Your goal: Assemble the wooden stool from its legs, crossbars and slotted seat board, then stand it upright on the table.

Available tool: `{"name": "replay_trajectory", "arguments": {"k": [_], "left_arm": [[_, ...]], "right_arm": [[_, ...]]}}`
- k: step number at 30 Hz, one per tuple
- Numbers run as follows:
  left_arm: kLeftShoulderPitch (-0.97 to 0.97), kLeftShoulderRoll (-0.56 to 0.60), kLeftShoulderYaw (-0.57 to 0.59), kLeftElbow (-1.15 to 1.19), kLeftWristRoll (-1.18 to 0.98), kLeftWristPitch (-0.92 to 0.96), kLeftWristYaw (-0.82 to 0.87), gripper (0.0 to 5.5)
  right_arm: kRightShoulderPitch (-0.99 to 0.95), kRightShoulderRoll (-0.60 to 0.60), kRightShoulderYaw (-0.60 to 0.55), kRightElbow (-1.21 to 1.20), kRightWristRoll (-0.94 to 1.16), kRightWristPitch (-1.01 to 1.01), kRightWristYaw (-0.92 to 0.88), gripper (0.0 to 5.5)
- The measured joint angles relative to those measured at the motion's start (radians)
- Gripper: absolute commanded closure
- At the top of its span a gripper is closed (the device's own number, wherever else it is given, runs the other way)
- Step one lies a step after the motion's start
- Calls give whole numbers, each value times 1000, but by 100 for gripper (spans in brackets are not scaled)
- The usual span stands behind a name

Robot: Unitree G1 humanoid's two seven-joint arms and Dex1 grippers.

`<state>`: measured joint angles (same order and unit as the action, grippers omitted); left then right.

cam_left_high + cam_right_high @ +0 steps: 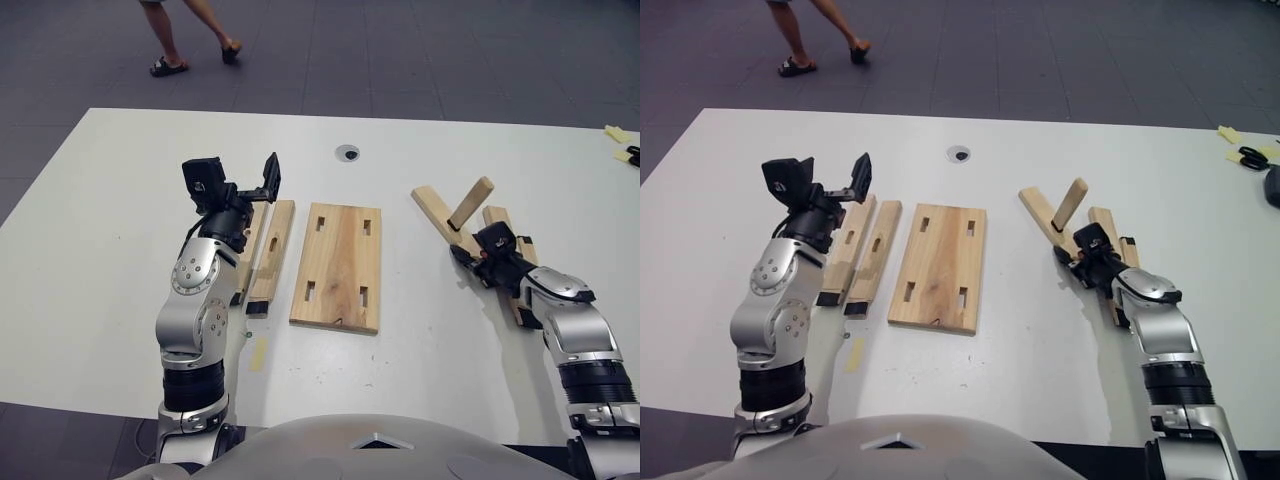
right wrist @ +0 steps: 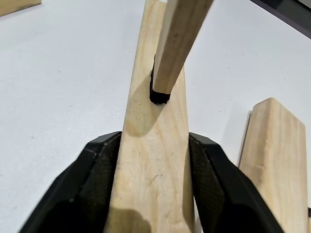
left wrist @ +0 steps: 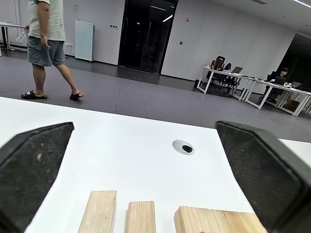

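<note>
Right claw [image 2: 153,182] around slotted leg [image 2: 156,121]

White table [image 1: 120,200] all across, dark grey floor [image 1: 400,50] beyond. The seat board [image 1: 337,266] is pale honey wood, streaky grain, a browner band down the middle, four dark slots. The pair of legs [image 1: 272,255] is light wood with black ends. Left gripper [image 1: 238,180] and right gripper [image 2: 154,179] are matt black. The gripped leg [image 2: 155,121] is blond, its crossbar [image 2: 180,39] black-tipped. And a pale yellow tape strip [image 1: 258,353].
</note>
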<state>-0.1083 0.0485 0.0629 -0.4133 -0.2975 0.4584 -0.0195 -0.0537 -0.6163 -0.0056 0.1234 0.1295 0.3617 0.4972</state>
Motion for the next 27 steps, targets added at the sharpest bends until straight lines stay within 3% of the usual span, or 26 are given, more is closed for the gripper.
{"name": "replay_trajectory", "arguments": {"k": [6, 13, 17, 27], "left_arm": [[-18, -25, 21, 9, -43, 7, -3, 10], [-97, -118, 140, 2, -619, 202, -22, 10], [-162, -138, 180, 2, -860, 255, 82, 10], [-183, -141, 112, 31, -916, 274, 254, 10]], "right_arm": [[6, 87, -42, -12, 18, -148, -27, 337], [-36, 141, -34, -187, 53, -367, 23, 337], [-34, 166, 16, -273, 52, -428, 61, 337], [-3, 197, 82, -343, 49, -475, 98, 337]]}}
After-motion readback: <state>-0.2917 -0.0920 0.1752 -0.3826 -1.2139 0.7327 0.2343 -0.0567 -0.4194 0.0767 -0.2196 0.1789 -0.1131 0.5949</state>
